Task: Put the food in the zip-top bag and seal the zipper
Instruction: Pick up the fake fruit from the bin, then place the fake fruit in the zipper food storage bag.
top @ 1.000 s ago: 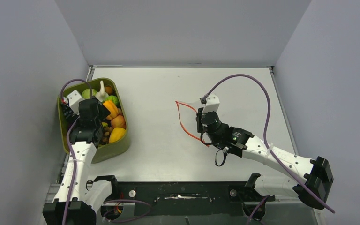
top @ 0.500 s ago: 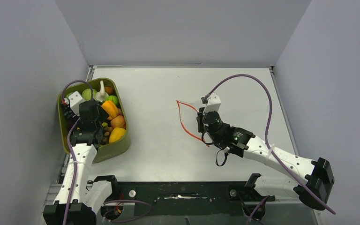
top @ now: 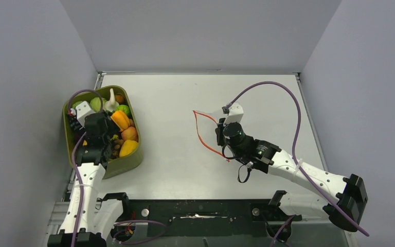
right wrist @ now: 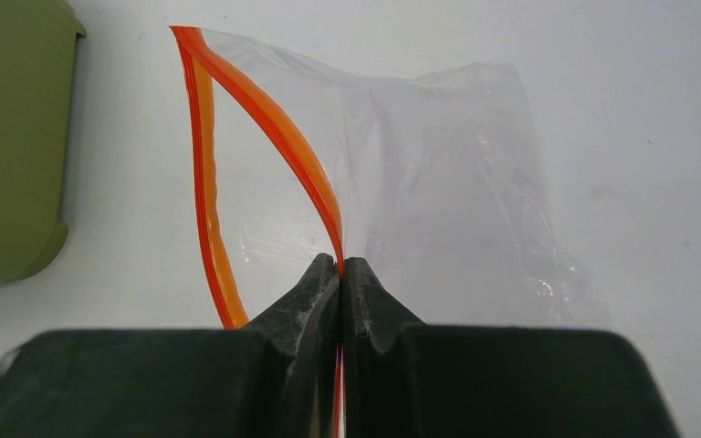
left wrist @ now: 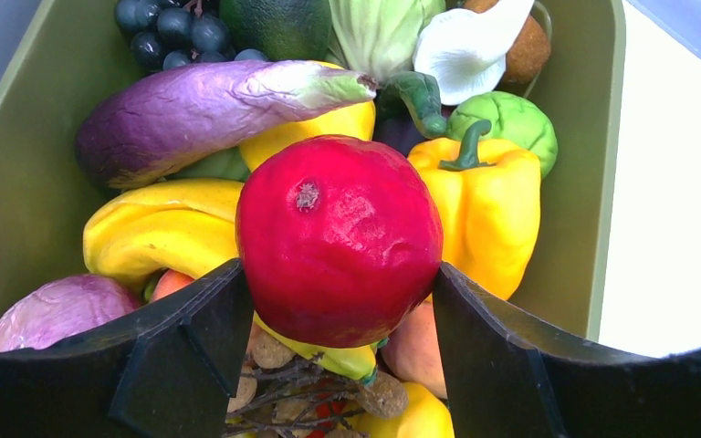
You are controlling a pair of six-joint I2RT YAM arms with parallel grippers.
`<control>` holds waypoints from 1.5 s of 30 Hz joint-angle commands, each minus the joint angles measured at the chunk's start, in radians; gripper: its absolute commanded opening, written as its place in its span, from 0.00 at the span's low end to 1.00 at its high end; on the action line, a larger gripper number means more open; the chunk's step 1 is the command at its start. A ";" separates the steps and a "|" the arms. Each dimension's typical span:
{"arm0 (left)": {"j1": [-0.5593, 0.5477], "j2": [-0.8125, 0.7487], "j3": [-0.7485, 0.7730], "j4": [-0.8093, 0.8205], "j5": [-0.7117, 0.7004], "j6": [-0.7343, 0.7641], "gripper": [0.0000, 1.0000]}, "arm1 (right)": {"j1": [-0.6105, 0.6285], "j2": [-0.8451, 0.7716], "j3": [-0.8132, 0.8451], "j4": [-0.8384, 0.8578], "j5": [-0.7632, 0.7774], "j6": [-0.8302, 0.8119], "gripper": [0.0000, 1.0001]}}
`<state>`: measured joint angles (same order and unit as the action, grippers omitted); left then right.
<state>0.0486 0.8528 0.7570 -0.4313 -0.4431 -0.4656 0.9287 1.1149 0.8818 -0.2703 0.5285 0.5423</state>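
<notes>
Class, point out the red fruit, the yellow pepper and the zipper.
red fruit [left wrist: 338, 239], left wrist view, middle of its skin.
yellow pepper [left wrist: 486, 217], left wrist view, its front side.
zipper [right wrist: 285, 139], right wrist view, the raised strip.

No readable text, label, brand, number or sign appears in any view.

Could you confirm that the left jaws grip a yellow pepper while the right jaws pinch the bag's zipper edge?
Not quite: the left wrist view shows the left jaws gripping the red fruit, not the yellow pepper; the rest stands.
</notes>
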 commanded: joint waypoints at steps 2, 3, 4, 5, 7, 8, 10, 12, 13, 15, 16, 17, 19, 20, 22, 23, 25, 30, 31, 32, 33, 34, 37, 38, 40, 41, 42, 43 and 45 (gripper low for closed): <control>0.000 -0.042 0.104 -0.028 0.073 0.054 0.49 | -0.006 -0.028 0.016 0.026 -0.002 0.023 0.00; -0.006 -0.041 0.119 -0.041 0.083 0.066 0.48 | -0.006 -0.023 0.019 0.026 -0.003 0.023 0.00; -0.011 -0.038 0.137 -0.055 0.091 0.069 0.48 | -0.005 -0.019 0.025 0.024 -0.002 0.024 0.00; -0.015 -0.036 0.153 -0.071 0.102 0.073 0.48 | -0.005 -0.014 0.032 0.018 0.001 0.028 0.00; -0.021 -0.035 0.182 -0.100 0.131 0.084 0.48 | -0.005 -0.001 0.052 -0.006 0.014 0.038 0.00; -0.026 -0.040 0.193 -0.110 0.140 0.089 0.48 | -0.006 0.006 0.060 -0.014 0.016 0.041 0.00; -0.040 -0.054 0.203 -0.120 0.175 0.123 0.48 | -0.007 0.012 0.071 -0.021 0.023 0.050 0.00; -0.063 -0.072 0.196 -0.110 0.266 0.178 0.48 | -0.006 0.018 0.078 -0.020 0.021 0.061 0.00; -0.075 -0.084 0.190 -0.106 0.289 0.182 0.48 | -0.008 0.024 0.081 -0.018 0.016 0.068 0.00; -0.089 -0.109 0.175 -0.090 0.349 0.201 0.48 | -0.007 0.036 0.089 -0.013 0.001 0.076 0.00; -0.093 -0.123 0.167 -0.084 0.369 0.203 0.48 | -0.007 0.042 0.092 -0.010 -0.004 0.082 0.00; -0.098 -0.135 0.160 -0.075 0.386 0.201 0.48 | -0.007 0.048 0.095 -0.007 -0.010 0.088 0.00; -0.108 -0.154 0.146 -0.054 0.432 0.198 0.47 | -0.007 0.054 0.094 0.002 -0.020 0.101 0.00; -0.114 -0.157 0.141 -0.043 0.471 0.195 0.47 | -0.007 0.056 0.094 0.008 -0.022 0.108 0.00; -0.132 -0.159 0.124 -0.016 0.563 0.173 0.46 | -0.008 0.064 0.095 0.015 -0.020 0.126 0.00; -0.139 -0.160 0.115 0.005 0.610 0.156 0.46 | -0.008 0.069 0.097 0.021 -0.021 0.132 0.00; -0.150 -0.158 0.099 0.050 0.706 0.116 0.44 | -0.009 0.078 0.103 0.031 -0.022 0.137 0.00; -0.169 -0.177 0.034 0.160 0.877 0.012 0.42 | -0.010 0.092 0.124 0.056 -0.033 0.140 0.00; -0.174 -0.180 0.016 0.186 0.902 -0.011 0.42 | -0.011 0.097 0.134 0.054 -0.034 0.140 0.00; -0.179 -0.183 -0.002 0.208 0.941 -0.032 0.42 | -0.010 0.102 0.145 0.053 -0.036 0.141 0.00; -0.185 -0.185 -0.017 0.232 0.972 -0.060 0.42 | -0.010 0.105 0.154 0.053 -0.037 0.142 0.00; -0.191 -0.184 -0.031 0.257 0.995 -0.089 0.42 | -0.010 0.106 0.157 0.056 -0.038 0.143 0.00; -0.212 -0.184 -0.086 0.360 1.068 -0.189 0.41 | -0.010 0.100 0.157 0.078 -0.041 0.141 0.00; -0.220 -0.181 -0.095 0.405 1.082 -0.229 0.41 | -0.010 0.099 0.157 0.084 -0.043 0.137 0.00; -0.244 -0.170 -0.136 0.472 1.090 -0.291 0.41 | -0.010 0.096 0.157 0.101 -0.063 0.115 0.00; -0.259 -0.161 -0.140 0.493 1.089 -0.308 0.40 | -0.010 0.096 0.159 0.107 -0.082 0.097 0.00; -0.277 -0.150 -0.138 0.503 1.085 -0.314 0.40 | -0.010 0.096 0.162 0.111 -0.100 0.083 0.00; -0.291 -0.139 -0.129 0.505 1.076 -0.315 0.40 | -0.010 0.096 0.163 0.117 -0.115 0.076 0.00; -0.327 -0.112 -0.111 0.505 1.063 -0.316 0.40 | -0.009 0.089 0.158 0.134 -0.132 0.075 0.00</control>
<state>-0.2276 0.7132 0.6109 -0.0830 0.5892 -0.7124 0.9234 1.2270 0.9951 -0.2321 0.4423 0.6437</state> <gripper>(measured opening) 0.650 0.033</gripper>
